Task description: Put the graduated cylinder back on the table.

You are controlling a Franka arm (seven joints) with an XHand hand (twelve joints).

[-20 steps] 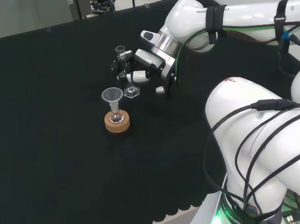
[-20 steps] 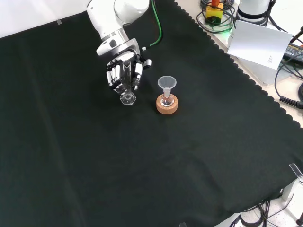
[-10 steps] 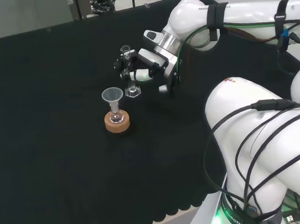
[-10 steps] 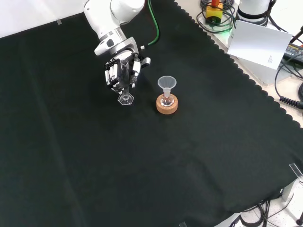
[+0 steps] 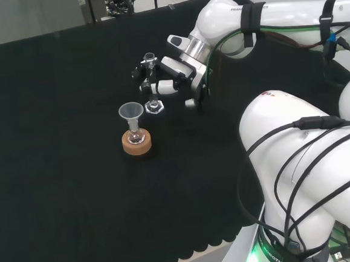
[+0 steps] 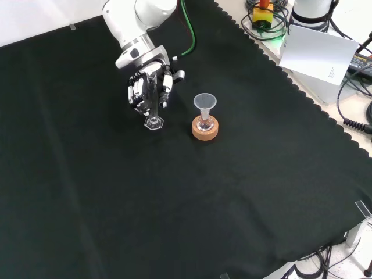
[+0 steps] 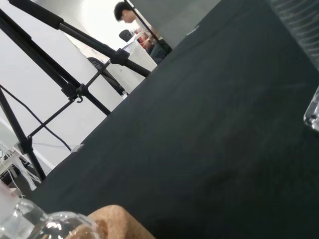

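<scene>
the fingers (image 6: 137,93) are curled round the stem of the graduated cylinder (image 6: 153,100), pinching the clear tube from the side rather than from above, which keeps its mouth free and its foot pointing down. the hand (image 5: 169,78) holds it close to upright, a sensible way to set down a tall, narrow piece that would tip easily. below the fingers, the cylinder's hexagonal foot looks to be at or touching the worktop (image 6: 174,197), though whether its weight already rests there cannot be told. the placing seems nearly done, with the release left. just beside the fingers, on the right in the front view, a small flask with a funnel (image 6: 204,103) in its neck sits in a cork ring (image 6: 205,130); setting the cylinder apart from them avoids a knock when the fingers let go.
</scene>
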